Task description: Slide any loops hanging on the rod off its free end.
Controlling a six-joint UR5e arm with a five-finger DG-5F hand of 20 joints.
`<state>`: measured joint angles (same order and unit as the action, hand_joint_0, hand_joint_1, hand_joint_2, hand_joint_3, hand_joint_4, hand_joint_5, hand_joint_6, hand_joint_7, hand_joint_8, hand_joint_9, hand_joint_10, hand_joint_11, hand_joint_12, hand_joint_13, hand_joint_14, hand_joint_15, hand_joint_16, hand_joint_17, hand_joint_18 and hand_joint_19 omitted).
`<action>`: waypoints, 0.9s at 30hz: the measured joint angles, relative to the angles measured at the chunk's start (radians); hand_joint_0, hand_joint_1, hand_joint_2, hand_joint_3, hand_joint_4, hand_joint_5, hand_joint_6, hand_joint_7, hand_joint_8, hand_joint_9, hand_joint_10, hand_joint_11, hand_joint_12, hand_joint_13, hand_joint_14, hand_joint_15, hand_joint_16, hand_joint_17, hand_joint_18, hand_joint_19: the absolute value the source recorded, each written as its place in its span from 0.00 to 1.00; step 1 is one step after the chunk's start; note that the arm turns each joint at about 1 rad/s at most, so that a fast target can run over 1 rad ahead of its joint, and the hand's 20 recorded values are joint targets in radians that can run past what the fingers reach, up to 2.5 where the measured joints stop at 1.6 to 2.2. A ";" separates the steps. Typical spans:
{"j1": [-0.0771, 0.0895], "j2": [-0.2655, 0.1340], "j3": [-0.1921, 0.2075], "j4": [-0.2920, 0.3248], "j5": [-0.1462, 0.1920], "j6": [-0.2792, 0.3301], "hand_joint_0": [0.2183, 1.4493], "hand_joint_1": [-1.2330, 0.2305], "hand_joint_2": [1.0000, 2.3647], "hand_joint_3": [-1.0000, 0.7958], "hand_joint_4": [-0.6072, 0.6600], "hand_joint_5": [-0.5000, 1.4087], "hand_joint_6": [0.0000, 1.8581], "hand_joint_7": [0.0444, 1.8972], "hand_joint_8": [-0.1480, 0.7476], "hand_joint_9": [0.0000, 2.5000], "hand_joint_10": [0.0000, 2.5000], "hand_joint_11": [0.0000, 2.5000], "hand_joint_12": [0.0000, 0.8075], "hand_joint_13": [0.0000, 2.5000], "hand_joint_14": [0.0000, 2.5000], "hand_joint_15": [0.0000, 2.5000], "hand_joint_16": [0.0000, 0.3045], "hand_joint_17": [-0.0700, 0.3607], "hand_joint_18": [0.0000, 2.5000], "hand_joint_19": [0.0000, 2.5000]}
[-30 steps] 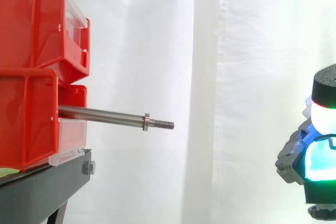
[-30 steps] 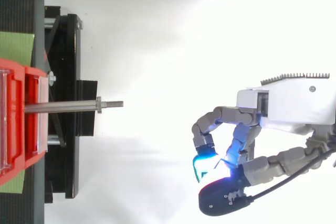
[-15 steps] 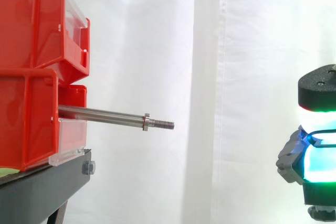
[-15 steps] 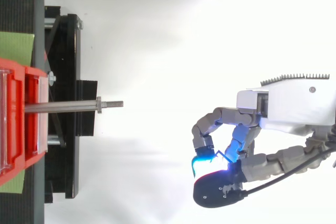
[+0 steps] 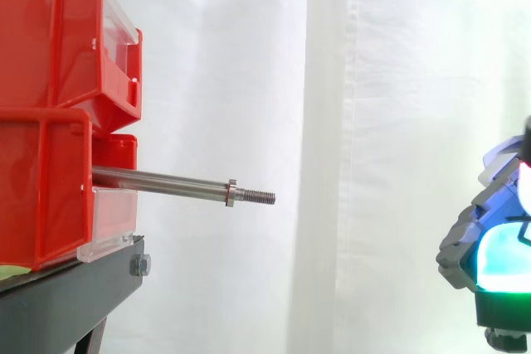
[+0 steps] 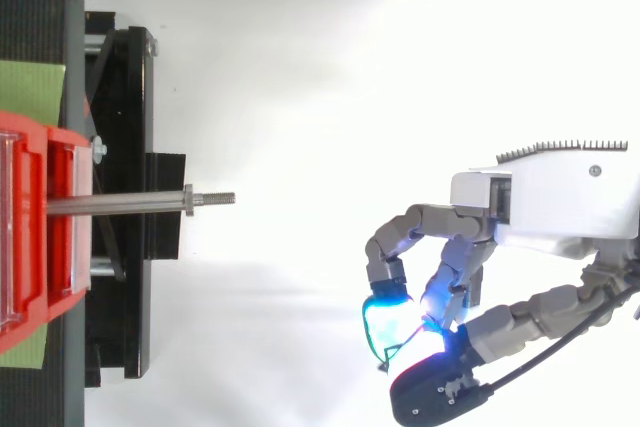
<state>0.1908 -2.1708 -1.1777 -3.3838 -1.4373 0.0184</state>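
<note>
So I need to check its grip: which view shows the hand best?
The top view: the hand shows whole, fingers curled, pinching a thin green loop. The side view cuts it off at the right edge, pads glowing.

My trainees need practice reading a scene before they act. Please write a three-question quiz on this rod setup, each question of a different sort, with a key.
1. True or false: a loop hangs on the rod.
2. Pick one. The robot hand is: A clamped on the rod's middle; B apart from the rod, out beyond its free end; C touching the rod's threaded tip.
3. Short answer: what do the robot hand's curled fingers pinch?

Key: 1 false; 2 B; 3 a thin green cable.
</note>
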 measured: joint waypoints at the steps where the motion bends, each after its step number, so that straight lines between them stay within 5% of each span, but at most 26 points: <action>1: 0.000 0.000 0.002 0.000 0.000 0.000 0.32 0.32 0.01 0.35 0.67 0.17 0.47 0.63 0.51 0.40 0.01 0.25 0.47 0.38 0.01 0.21 0.22 0.52 0.34 0.28; 12: 0.000 0.000 0.017 -0.015 0.001 0.000 0.32 0.35 0.02 0.44 0.62 0.17 0.48 0.65 0.52 0.41 0.01 0.26 0.48 0.38 0.01 0.21 0.22 0.52 0.34 0.28; 18: 0.000 0.000 0.017 -0.016 0.001 0.000 0.33 0.33 0.02 0.43 0.65 0.16 0.48 0.64 0.53 0.40 0.01 0.25 0.48 0.37 0.01 0.20 0.22 0.52 0.34 0.28; 27: 0.000 0.000 0.017 -0.017 0.002 0.000 0.30 0.45 0.01 0.37 0.70 0.19 0.47 0.68 0.56 0.47 0.01 0.25 0.49 0.39 0.01 0.21 0.22 0.51 0.35 0.29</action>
<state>0.1907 -2.1711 -1.1609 -3.4008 -1.4358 0.0184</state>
